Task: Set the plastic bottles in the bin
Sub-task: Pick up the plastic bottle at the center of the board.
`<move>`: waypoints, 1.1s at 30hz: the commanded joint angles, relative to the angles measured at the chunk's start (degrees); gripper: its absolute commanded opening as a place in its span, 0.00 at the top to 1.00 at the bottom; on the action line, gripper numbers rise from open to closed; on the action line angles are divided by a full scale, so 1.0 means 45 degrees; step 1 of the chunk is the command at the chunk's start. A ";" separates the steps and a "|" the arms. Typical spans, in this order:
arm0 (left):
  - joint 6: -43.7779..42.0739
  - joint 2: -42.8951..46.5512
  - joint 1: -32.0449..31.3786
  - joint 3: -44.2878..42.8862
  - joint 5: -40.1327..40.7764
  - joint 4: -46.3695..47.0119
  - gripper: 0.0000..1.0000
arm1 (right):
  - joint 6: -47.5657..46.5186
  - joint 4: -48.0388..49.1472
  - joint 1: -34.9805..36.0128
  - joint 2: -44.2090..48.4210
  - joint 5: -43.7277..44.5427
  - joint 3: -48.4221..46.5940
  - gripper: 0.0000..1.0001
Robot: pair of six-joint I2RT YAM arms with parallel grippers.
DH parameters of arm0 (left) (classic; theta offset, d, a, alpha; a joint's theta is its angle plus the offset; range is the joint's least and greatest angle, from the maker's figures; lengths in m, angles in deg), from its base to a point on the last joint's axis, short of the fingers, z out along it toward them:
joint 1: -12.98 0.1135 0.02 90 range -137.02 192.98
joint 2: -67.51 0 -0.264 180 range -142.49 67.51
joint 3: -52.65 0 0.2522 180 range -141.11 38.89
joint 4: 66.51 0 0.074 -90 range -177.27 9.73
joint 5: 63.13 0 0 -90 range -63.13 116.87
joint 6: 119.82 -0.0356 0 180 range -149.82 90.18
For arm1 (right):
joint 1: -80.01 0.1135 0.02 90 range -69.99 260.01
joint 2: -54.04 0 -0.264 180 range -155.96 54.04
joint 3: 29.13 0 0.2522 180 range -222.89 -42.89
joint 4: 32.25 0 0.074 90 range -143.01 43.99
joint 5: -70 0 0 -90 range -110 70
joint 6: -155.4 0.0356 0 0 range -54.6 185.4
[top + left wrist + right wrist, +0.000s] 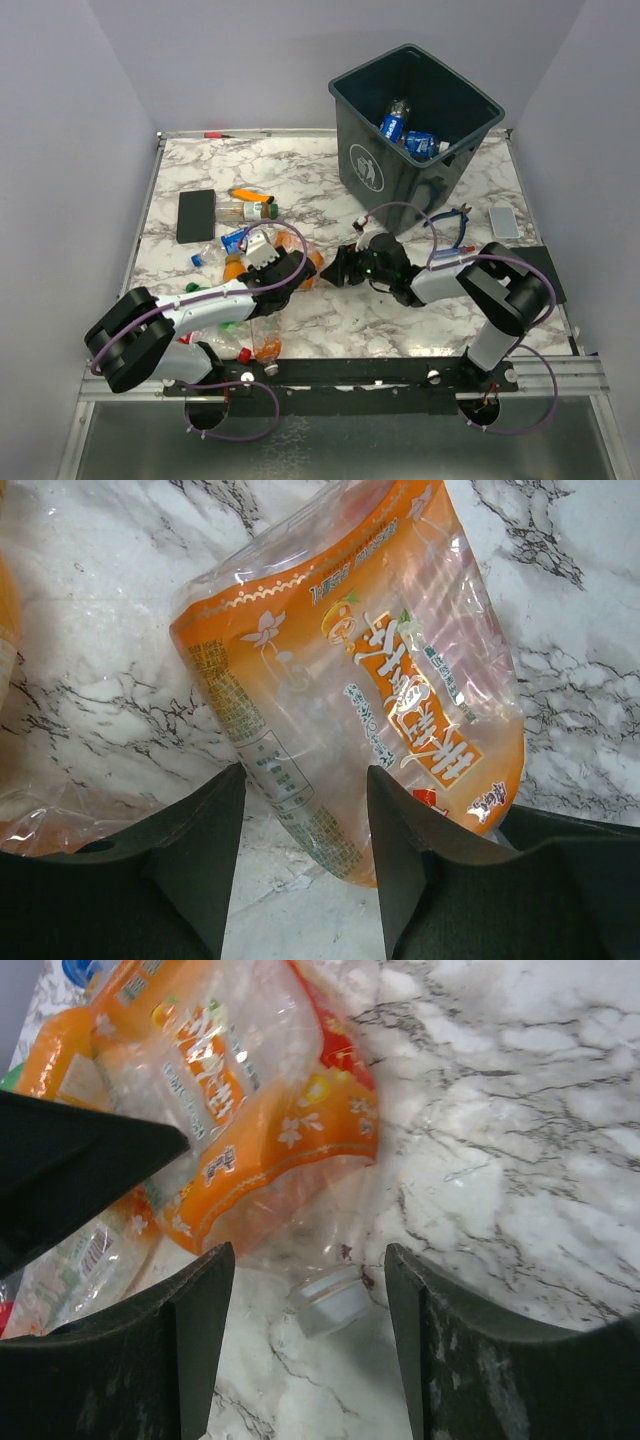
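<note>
One crumpled orange-labelled bottle is under the left hand; the right hand (spread) straddles a white cap.

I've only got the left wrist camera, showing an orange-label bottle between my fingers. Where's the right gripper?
Observer: Directly opposite: the right gripper faces your left gripper across that orange-label bottle.
Operator: Holding anything?
Observer: No, its jaws stand open either side of the bottle's pale cap.
Operator: And the bin?
Observer: The bin stands at the table's far right, blue-labelled bottles already inside.
</note>
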 commanded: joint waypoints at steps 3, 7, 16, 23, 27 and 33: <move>-0.1434 -0.0172 0.0080 0.0047 -0.0783 0.0772 0.50 | -0.0163 0.0550 0.0558 0.0310 0.0169 0.0941 0.47; -0.2783 -0.0640 0.0084 -0.0054 -0.2036 0.2031 0.50 | 0.0514 0.0367 0.0718 0.1334 0.0555 0.1933 0.52; -0.5406 -0.2055 -0.0005 -0.0666 -0.5059 0.4633 0.49 | 0.2234 -0.3135 0.2188 0.5116 0.1509 0.3076 0.53; -0.6209 -0.1313 -0.0105 -0.0245 -0.5331 0.5556 0.21 | 0.3611 -0.6620 0.2860 0.9459 0.4324 0.4048 0.25; -0.6047 0.0082 -0.0123 0.0373 -0.4214 0.5471 0.02 | 0.3994 -0.8068 0.2841 1.1547 0.6021 0.4069 0.16; -0.6228 0.0206 -0.0113 0.0142 -0.3396 0.5387 0.11 | 0.3986 -0.7749 0.2215 1.0336 0.6193 0.3275 0.11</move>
